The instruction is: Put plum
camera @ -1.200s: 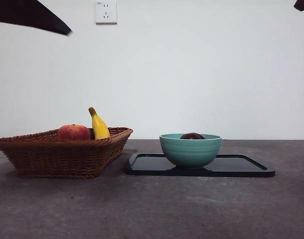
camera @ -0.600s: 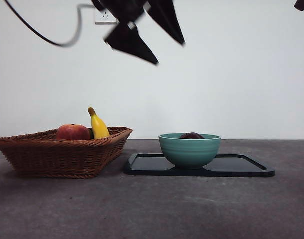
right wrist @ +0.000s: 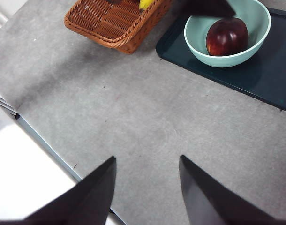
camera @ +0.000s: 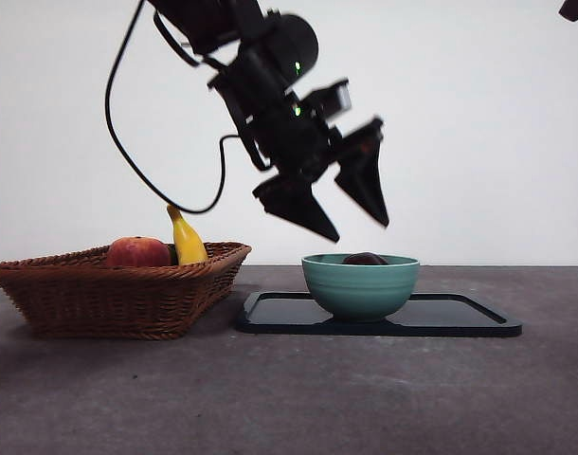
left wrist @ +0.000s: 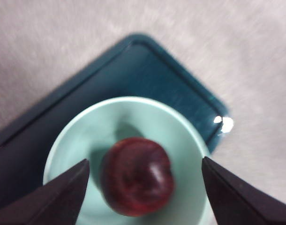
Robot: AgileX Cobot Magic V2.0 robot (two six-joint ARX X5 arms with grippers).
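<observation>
Nearest the front camera, the wicker basket point(camera: 118, 289) holds a red fruit point(camera: 138, 252) and a banana point(camera: 188, 237); beside it the green bowl point(camera: 361, 287) stands on the dark tray point(camera: 460, 318) with the plum point(left wrist: 137, 176) inside. Above the bowl the left gripper point(camera: 351, 216) hangs with jaws wide apart, holding nothing. No grasp is made yet, so the lift and placing remain; the right gripper point(right wrist: 147, 187) waits, parted and empty.
</observation>
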